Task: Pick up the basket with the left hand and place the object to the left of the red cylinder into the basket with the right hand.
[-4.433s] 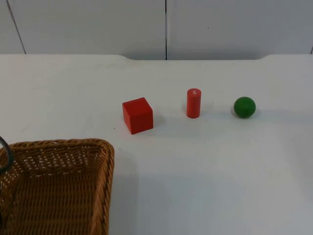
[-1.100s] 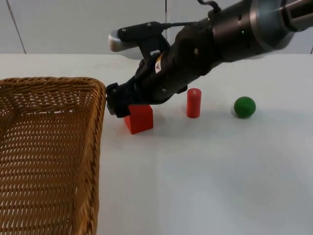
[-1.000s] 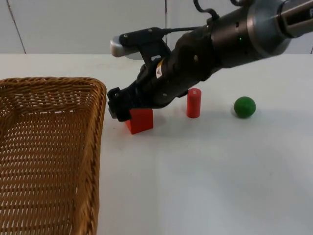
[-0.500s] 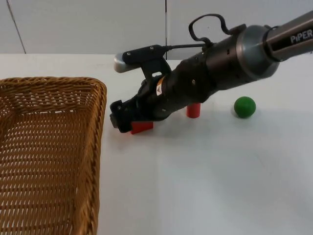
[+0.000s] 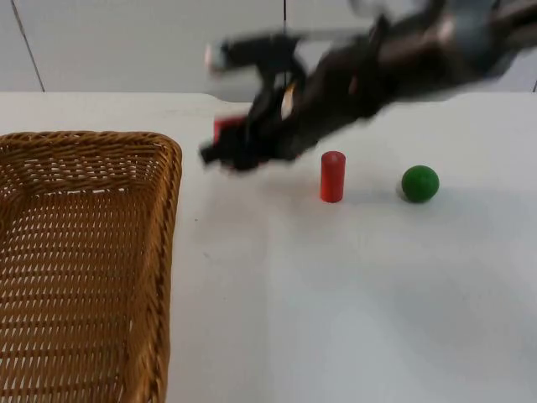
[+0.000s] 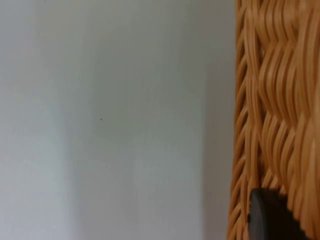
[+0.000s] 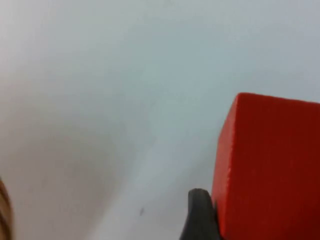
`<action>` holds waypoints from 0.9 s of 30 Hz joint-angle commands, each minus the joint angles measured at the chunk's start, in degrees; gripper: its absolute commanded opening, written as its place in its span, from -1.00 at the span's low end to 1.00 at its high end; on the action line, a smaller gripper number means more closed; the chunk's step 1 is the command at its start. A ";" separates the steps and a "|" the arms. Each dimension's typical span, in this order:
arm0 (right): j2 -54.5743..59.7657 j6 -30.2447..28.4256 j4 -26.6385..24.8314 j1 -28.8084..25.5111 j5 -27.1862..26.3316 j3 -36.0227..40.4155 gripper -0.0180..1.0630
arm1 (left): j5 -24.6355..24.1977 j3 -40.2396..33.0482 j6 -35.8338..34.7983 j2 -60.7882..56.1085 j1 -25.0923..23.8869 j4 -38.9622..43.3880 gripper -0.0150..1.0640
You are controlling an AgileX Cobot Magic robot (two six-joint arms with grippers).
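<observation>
Red cube (image 5: pixel 225 128): now off the table, clamped in the right gripper (image 5: pixel 231 151), just right of the basket's far corner; half a second ago it sat on the table, left of the red cylinder (image 5: pixel 332 176).
Meaning: pick done; carry over the basket (image 5: pixel 84 252) comes next.
Left gripper (image 6: pixel 270 220): against the basket rim; finger state cannot be told.
Green ball (image 5: pixel 419 183): unmoved.

Even, diffuse overhead illumination; no glare.
Right arm (image 5: pixel 361 80) smeared by motion blur. Red cylinder (image 5: pixel 332 176) and green ball (image 5: pixel 419 183) cast faint soft shadows. Right wrist view is blurred.
</observation>
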State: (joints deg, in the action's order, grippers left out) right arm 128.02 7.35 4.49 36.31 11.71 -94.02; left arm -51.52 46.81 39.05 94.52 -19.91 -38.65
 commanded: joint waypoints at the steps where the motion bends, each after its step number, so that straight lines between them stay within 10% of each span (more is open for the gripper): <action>1: -7.78 -1.04 1.78 -1.29 5.80 -0.41 -0.97 | -0.61 0.40 -0.37 -0.27 -0.17 -0.61 -0.97; 15: -19.65 -5.70 2.66 1.26 23.53 -0.41 -0.97 | -0.61 0.40 -0.72 -0.27 -0.17 -0.38 -0.97; 27: -17.17 -6.53 2.66 15.08 22.43 -0.09 -0.97 | -1.06 0.40 -0.73 -0.27 -0.17 -1.01 -0.97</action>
State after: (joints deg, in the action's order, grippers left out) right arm 110.28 1.33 7.13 50.17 35.73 -94.05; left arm -51.41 46.81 38.82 94.52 -19.91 -38.56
